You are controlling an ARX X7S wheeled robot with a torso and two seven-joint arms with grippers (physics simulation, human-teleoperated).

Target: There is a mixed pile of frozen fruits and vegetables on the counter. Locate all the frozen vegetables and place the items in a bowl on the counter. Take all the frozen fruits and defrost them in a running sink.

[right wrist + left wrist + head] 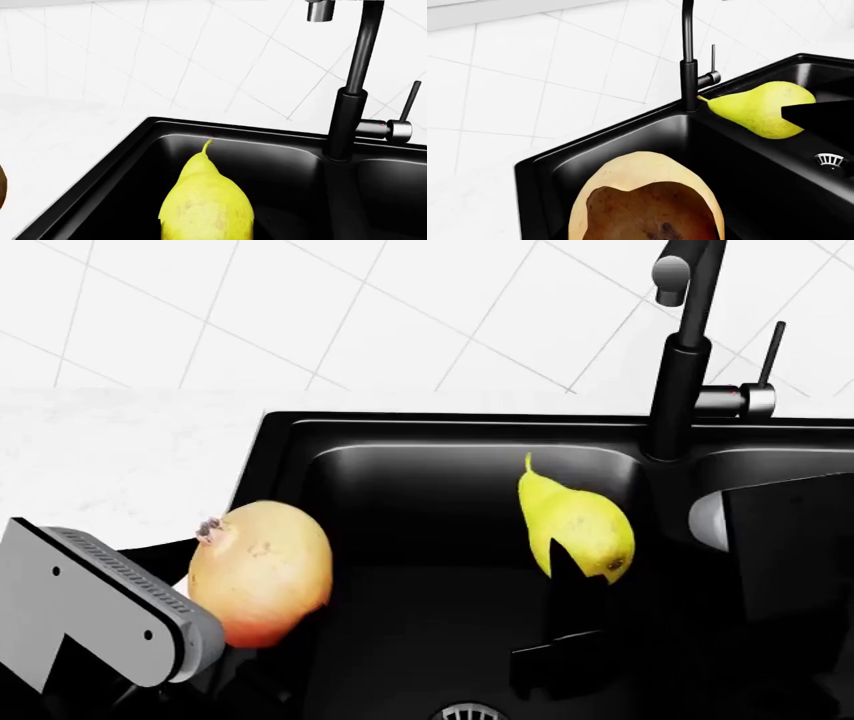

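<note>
**Black sink, two fruits held above it**

Glossy black double-basin sink (400, 500) fills most of what we see from the head camera, set into a smooth white counter (120, 455) with white wall tiles behind. A tall black tap (683, 360) with a chrome lever (761, 390) stands at the sink's back edge, between the two basins. A round silver drain strainer (830, 160) shows in the left wrist picture.

Our left gripper (234, 625) pinches a rounded tan-yellow fruit (262, 570) with a small brown tip, reddish toward its underside, over the near-left corner of the left basin. In the left wrist picture this fruit fills the foreground.

Our right gripper (574, 630) pinches a yellow pear (577, 525) with a short stem, held above the middle of the same basin, stem pointing toward the back edge. One dark finger (571, 585) crosses the pear's lower end. The two fruits are apart. No water runs from the spout.
</note>
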